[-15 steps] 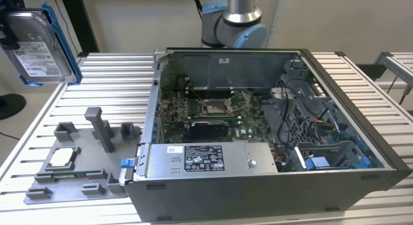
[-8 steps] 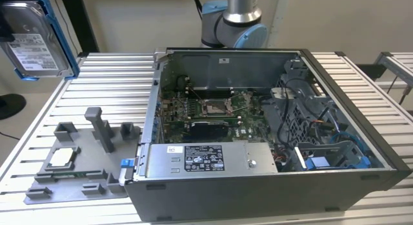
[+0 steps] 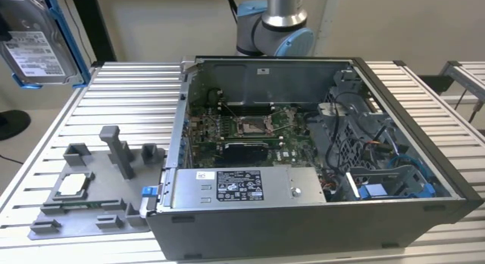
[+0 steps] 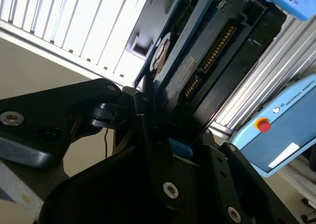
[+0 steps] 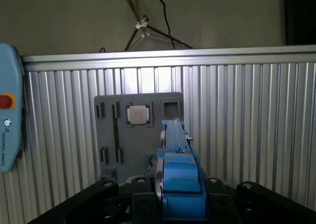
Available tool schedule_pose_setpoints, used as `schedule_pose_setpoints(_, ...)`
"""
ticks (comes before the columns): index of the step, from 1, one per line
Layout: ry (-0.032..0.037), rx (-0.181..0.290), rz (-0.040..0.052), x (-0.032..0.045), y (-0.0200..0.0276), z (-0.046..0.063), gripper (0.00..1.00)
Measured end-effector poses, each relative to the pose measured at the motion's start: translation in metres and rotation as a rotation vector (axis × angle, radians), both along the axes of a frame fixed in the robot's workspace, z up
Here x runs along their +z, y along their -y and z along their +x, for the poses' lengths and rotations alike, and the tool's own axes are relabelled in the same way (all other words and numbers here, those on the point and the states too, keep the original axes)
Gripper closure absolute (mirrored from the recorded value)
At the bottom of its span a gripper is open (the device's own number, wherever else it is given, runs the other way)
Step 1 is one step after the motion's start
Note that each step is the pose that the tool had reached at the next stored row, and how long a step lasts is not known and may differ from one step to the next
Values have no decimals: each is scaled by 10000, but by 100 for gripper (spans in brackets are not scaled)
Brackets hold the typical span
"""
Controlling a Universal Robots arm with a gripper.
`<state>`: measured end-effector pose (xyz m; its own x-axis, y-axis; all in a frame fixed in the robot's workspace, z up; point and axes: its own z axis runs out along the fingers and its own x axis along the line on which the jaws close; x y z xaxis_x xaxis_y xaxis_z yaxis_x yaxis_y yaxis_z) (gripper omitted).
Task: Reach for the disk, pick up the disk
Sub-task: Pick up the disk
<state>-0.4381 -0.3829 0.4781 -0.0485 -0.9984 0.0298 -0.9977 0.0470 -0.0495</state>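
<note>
Disk (image 3: 36,40) hangs clamped in gripper (image 4: 170,123), high above table (image 3: 129,93); pickup looks complete, calling only for a firm, steady hold.

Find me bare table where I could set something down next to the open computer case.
Most open: ribbed table behind the grey fixture, at the exterior view's left of the case. A narrower strip lies at that view's right of it. Crowded: the fixture, with its posts and chip, and the case interior. The disk is up off the table.
</note>
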Motion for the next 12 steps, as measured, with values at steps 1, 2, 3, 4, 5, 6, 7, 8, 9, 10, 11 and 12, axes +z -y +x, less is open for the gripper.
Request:
schedule_pose_setpoints(1, -1, 0, 0, 34, 0, 0, 100)
schedule_pose_setpoints(2, -1, 0, 0, 67, 0, -1, 100)
schedule_pose_setpoints(3, 0, -1, 0, 97, 0, -2, 100)
schedule_pose_setpoints(4, 0, -1, 0, 126, 0, -2, 100)
schedule_pose_setpoints(5, 0, -1, 0, 152, 0, -2, 100)
schedule_pose_setpoints(6, 0, -1, 0, 173, 0, -2, 100)
schedule_pose_setpoints(7, -1, 0, 0, 189, 0, -3, 100)
schedule_pose_setpoints(8, 0, -1, 0, 197, 0, -4, 100)
schedule_pose_setpoints(9, 0, -1, 0, 198, 0, -4, 100)
schedule_pose_setpoints(10, 1, -1, 1, 197, 0, -5, 100)
schedule_pose_setpoints(11, 1, 0, 1, 197, 0, -5, 100)
schedule_pose_setpoints(12, 0, 0, 0, 198, 0, -5, 100)
